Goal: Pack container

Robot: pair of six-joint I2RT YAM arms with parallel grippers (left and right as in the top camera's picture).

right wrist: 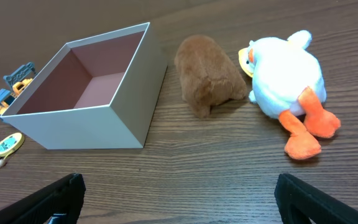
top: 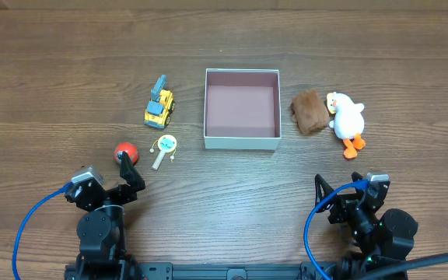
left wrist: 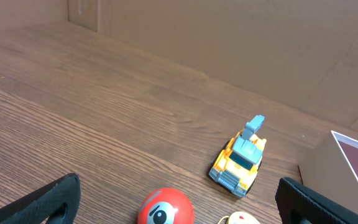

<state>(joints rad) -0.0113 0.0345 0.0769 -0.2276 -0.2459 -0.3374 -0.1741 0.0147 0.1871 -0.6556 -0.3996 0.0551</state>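
The container (top: 242,140), a white square box with a pink inside, sits empty at the table's middle; it also shows in the right wrist view (right wrist: 86,121) and at the edge of the left wrist view (left wrist: 328,171). Left of it lie a yellow toy excavator (top: 159,106) (left wrist: 240,158), a small round rattle (top: 164,148) and a red ball (top: 125,151) (left wrist: 165,208). Right of it lie a brown plush (top: 308,111) (right wrist: 207,73) and a white duck plush (top: 348,120) (right wrist: 288,81). My left gripper (top: 128,173) (left wrist: 179,208) is open just in front of the red ball. My right gripper (top: 335,187) (right wrist: 179,202) is open and empty near the front.
A brown cardboard wall (left wrist: 229,37) stands behind the table in the left wrist view. Blue cables (top: 33,218) run from both arm bases at the front edge.
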